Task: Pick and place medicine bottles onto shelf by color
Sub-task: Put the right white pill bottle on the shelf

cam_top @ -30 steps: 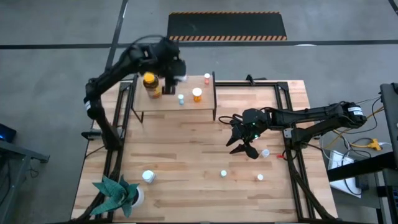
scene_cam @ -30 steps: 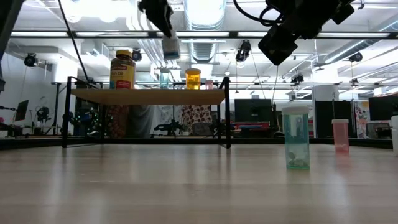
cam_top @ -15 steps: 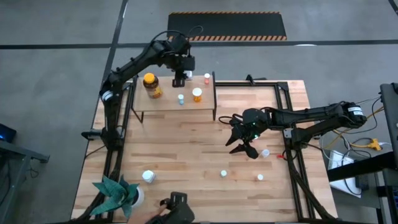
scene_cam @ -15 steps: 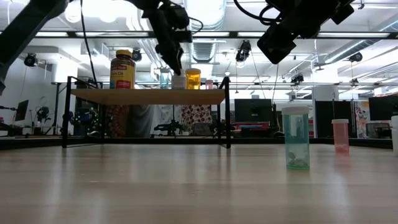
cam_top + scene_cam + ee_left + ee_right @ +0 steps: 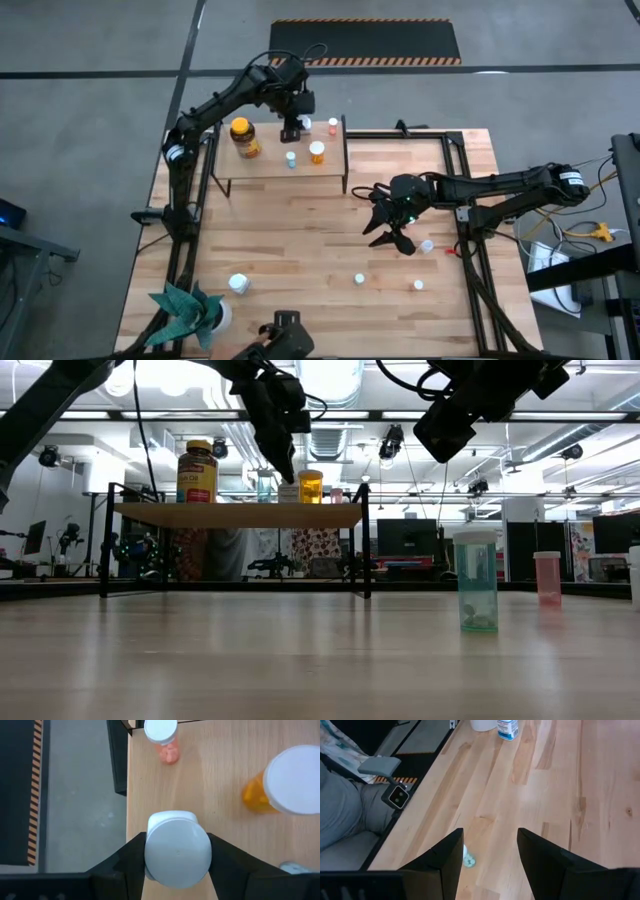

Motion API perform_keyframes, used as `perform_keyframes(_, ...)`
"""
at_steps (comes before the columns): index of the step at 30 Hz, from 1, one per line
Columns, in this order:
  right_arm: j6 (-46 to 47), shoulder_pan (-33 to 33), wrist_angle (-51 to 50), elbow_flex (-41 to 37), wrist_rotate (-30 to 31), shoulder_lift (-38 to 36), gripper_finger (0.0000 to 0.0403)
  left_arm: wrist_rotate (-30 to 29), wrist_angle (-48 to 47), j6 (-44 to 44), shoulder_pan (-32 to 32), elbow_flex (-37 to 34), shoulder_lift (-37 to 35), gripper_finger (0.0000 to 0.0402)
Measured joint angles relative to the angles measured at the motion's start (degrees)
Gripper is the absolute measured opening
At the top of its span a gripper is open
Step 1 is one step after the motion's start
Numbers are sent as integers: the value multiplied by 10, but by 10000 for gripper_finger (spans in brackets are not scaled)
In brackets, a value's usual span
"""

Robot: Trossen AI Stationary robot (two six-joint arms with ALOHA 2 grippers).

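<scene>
- I see my left gripper [image 5: 176, 851] clamped on a white-capped bottle [image 5: 177, 851], standing on the shelf [image 5: 270, 160].
- Pink bottle [image 5: 163, 740] and orange bottle [image 5: 285, 782] stand near.
- My right gripper [image 5: 396, 232] hangs open above the table [image 5: 300, 250].

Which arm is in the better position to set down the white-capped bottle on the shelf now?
The left. Its gripper is shut on the white-capped bottle directly over the shelf, beside the pink bottle. The right gripper is open above the table.

White-capped bottle [image 5: 177, 851] upright on shelf [image 5: 270, 160], amber jar [image 5: 243, 138], orange bottle [image 5: 316, 152] alongside, others scattered on tabletop.
</scene>
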Motion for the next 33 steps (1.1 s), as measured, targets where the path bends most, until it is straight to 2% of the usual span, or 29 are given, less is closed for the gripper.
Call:
perform_keyframes(10,0,0,0,-3,0,0,176,0,1,3,0,-2,0,159)
perform_keyframes(19,-1,0,0,-5,0,0,176,-1,1,3,0,-5,1,206)
perform_keyframes(30,-1,0,-1,-5,0,0,176,-5,2,16,-1,-5,-7,210)
perform_keyframes(33,-1,0,0,-5,0,0,176,-24,2,16,-1,-5,-7,210)
